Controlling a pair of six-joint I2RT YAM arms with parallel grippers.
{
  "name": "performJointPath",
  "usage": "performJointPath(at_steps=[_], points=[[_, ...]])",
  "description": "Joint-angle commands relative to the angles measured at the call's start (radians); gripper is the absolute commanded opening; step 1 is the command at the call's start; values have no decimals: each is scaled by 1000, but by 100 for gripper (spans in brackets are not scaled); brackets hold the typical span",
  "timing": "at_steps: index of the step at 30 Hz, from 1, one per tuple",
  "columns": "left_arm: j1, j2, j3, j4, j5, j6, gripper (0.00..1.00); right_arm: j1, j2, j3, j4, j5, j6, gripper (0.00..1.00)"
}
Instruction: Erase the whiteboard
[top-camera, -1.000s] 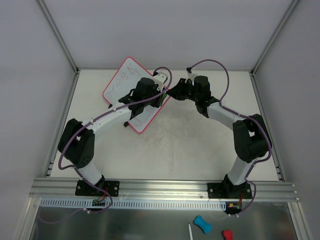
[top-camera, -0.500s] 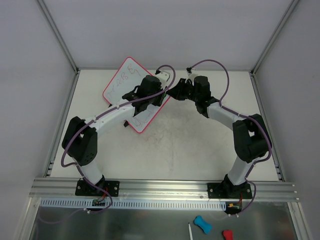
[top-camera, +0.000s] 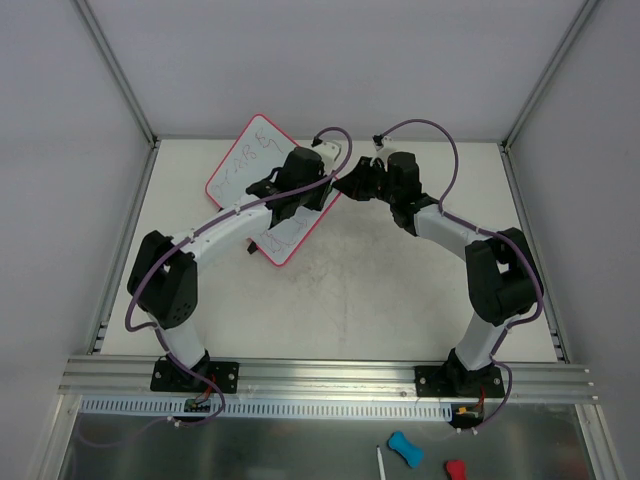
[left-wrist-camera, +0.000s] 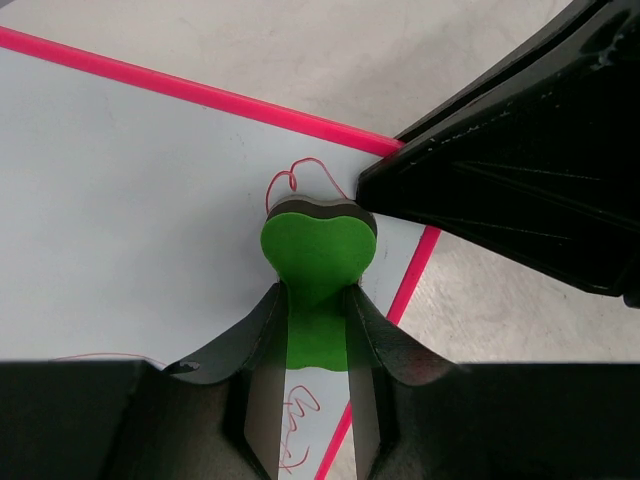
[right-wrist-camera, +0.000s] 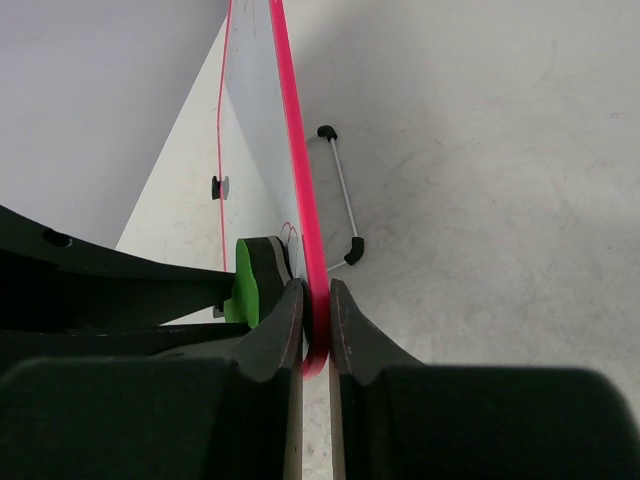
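The whiteboard sits far left on the table, turned like a diamond; from the right wrist it looks tipped up on edge rather than flat, though I can't tell how steep; right gripper is clamped on its pink rim, one finger each side; left gripper is pinching a green heart-shaped eraser, pressed on the whiteboard right by that corner, touching a red scribble; the thin wire rod behind it is its own stand.
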Motion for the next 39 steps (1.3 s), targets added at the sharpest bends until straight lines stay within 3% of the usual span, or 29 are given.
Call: performJointPath(at_steps=[1, 7, 13, 24, 30, 39], points=[[19, 83, 33, 14, -88, -7, 0, 83, -9, 1, 6, -111, -35, 0], [24, 120, 97, -41, -143, -24, 0, 85, -9, 1, 4, -113, -35, 0], [30, 132, 125, -56, -111, -41, 0, 85, -9, 1, 6, -114, -37, 0], [3, 106, 110, -44, -51, 3, 0, 83, -11, 1, 4, -113, -38, 0], [-59, 98, 93, -15, -66, 76, 0, 83, -11, 4, 0, -113, -41, 0], [-63, 103, 77, -9, -76, 92, 0, 85, -9, 8, -5, -113, -43, 0]])
